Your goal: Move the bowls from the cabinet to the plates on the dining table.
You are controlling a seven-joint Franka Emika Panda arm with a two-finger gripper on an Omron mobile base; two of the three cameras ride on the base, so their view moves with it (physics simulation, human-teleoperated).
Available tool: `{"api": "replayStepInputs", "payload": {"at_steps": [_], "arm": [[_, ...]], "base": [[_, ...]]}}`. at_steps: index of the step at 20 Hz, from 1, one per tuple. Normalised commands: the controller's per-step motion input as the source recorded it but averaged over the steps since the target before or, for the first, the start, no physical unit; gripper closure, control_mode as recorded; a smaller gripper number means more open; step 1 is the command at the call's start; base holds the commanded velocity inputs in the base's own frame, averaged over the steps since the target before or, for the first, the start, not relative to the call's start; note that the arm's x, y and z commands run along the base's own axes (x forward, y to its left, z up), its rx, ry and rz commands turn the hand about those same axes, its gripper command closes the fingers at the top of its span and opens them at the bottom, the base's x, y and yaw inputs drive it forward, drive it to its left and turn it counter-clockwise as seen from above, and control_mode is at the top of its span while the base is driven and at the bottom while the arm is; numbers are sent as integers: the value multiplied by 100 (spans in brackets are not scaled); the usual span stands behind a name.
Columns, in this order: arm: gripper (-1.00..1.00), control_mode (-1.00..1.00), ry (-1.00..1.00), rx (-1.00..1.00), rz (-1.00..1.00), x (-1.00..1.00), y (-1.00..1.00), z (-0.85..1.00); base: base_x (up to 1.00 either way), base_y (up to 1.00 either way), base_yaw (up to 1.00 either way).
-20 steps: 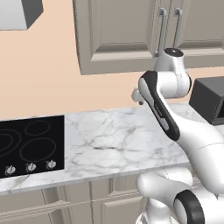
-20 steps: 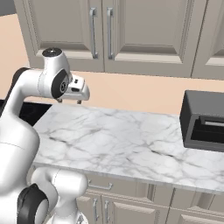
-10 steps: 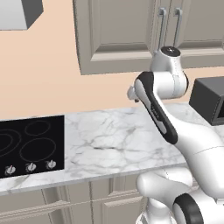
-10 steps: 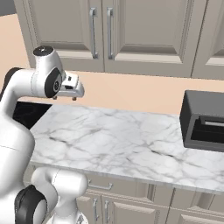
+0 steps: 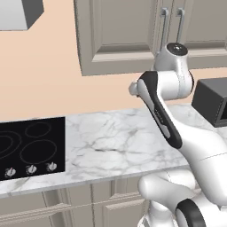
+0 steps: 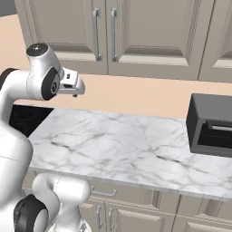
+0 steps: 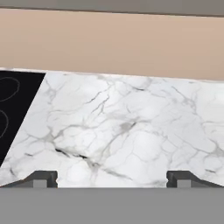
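The cabinet (image 5: 119, 31) (image 6: 149, 31) hangs on the wall above the counter with its panelled doors closed, so the bowls are hidden. Its silver bar handles (image 6: 96, 34) stand just above and right of my hand. My gripper (image 6: 76, 87) (image 7: 112, 178) hovers below the cabinet's lower edge, over the marble counter (image 7: 122, 131). It is open, and the two dark fingertips (image 7: 43, 178) stand far apart with nothing between them. The plates and the dining table are out of view.
A black cooktop (image 5: 26, 146) (image 6: 25, 118) is set into the counter on the left. A dark box-shaped appliance (image 5: 213, 99) (image 6: 210, 124) stands at the counter's right end. A grey hood (image 5: 17, 13) hangs at the upper left. Drawer fronts run below the counter.
The arm has drawn up and back a little, carrying the hand slightly left and higher in the right base view. The gripper stays open and the cabinet doors stay closed.
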Motion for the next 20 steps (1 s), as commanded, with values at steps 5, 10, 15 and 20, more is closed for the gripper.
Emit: {"api": "replayStepInputs", "payload": {"at_steps": [5,10,15,20], "arm": [[-100,-100,-9,0,0,-6,0,35],[-100,-100,-8,2,0,0,0,29],[-100,-100,-8,1,0,-4,0,31],[-100,-100,-10,1,0,-11,0,30]], "base": [[0,0,0],[0,0,0],[0,0,0],[0,0,0]]}}
